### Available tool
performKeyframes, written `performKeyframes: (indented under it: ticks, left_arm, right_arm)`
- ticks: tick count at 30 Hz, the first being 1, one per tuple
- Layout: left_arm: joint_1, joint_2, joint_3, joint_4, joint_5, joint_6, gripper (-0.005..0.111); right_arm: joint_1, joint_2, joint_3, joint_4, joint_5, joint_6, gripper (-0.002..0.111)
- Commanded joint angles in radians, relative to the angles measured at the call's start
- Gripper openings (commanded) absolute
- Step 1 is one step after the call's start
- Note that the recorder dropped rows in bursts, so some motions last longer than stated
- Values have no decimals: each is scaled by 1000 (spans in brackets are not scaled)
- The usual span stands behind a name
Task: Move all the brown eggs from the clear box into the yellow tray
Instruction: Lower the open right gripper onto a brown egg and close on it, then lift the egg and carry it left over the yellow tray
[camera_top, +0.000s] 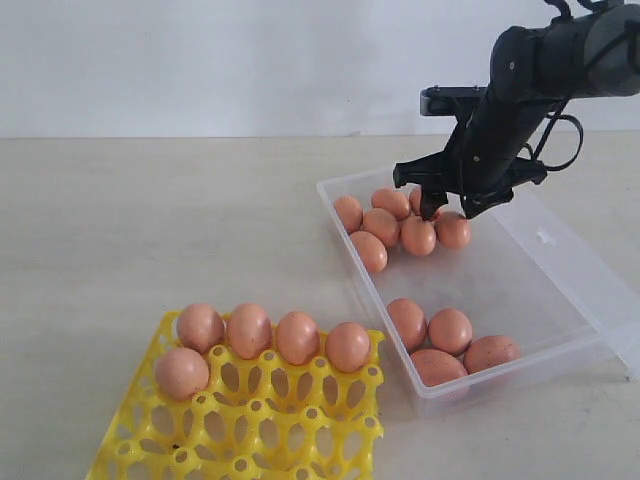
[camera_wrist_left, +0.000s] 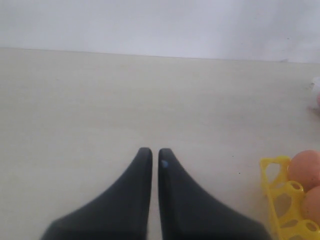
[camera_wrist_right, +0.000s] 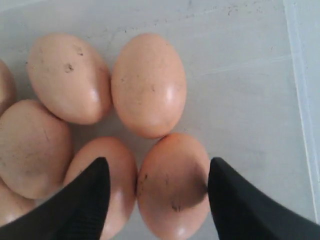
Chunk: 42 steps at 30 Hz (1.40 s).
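Five brown eggs (camera_top: 249, 330) already stand in the yellow tray (camera_top: 290, 420): four along its far row and one in the next row at the left end. All of them sit upright on end in their cups. The rest of the cells are open, and the tray's near part is cut off by the edge of the exterior view.

The clear box (camera_top: 490, 285) lies just beside the tray's right corner, its long axis running from far left to near right. Its lid (camera_top: 590, 270) is folded out flat on the right side. Inside, the eggs lie on their sides in two clusters with bare floor between them. There are four by the near wall and six, perhaps seven, in the far corner; the arm hides part of that group.

The right gripper (camera_top: 450, 205) hangs over the far cluster, its jaws half open and holding nothing. The right wrist view shows its fingers on either side of one egg (camera_wrist_right: 172, 185), whose long axis runs crosswise to the gap.

The left gripper (camera_wrist_left: 151, 152) is over the bare table (camera_top: 150, 220) left of the tray, its fingers all but touching and holding nothing. The table's whole left side is open.
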Motion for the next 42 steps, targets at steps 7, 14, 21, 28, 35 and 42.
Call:
performKeyframes:
  ticks: [7,14,21,28,35,42]
  left_arm:
    - [-1,-3,4,0,-6,4,4]
    - [-1,-3,4,0,-6,4,4]
    - [-1,-3,4,0,-6,4,4]
    - [-1,-3,4,0,-6,4,4]
    - [-1,-3,4,0,-6,4,4]
    - [-1,-3,4,0,-6,4,4]
  right_arm:
    - [-7,64,3,-4,14,-8,52]
    - [-7,70,3,-4,-2,-9,36]
    - [-7,70,3,-7,-10,-25,0]
    - [-7,54,3,-13,6,-2,0]
    - [-7,-68,143,7,-185,103,0]
    - [0,-305,570,10,-667,107,0]
